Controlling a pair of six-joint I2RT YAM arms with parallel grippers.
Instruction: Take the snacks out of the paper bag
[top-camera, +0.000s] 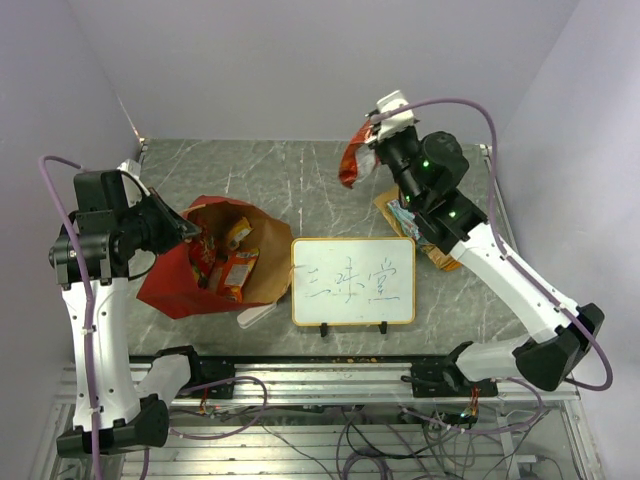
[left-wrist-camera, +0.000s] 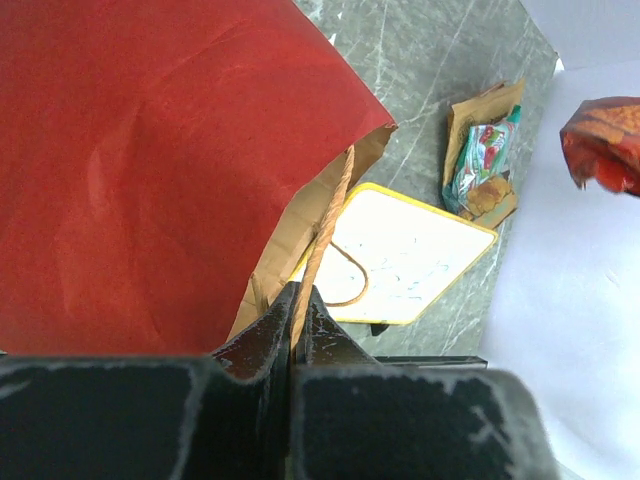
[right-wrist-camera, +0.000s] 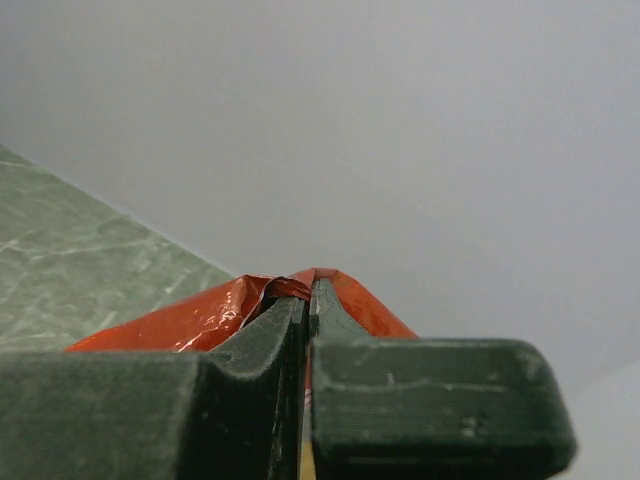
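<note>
Right gripper (right-wrist-camera: 307, 296) is clamped on a red packet (top-camera: 352, 160), best lowered beside the teal packet (left-wrist-camera: 480, 150) near the right edge. The handle (left-wrist-camera: 325, 225) of the paper bag (top-camera: 165, 285) is pinched by the left gripper (left-wrist-camera: 297, 295).

The right tool (right-wrist-camera: 307, 292) clamps a crinkly red packet (right-wrist-camera: 190, 322) by its edge.

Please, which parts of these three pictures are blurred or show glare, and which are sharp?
Top external: even light, no strong glare, the whiteboard writing is sharp. Left wrist: the left fingers are close and blurred; the paper bag beyond is clearer. Right wrist: the right fingers look soft, and the red packet shows small bright glare spots.
</note>
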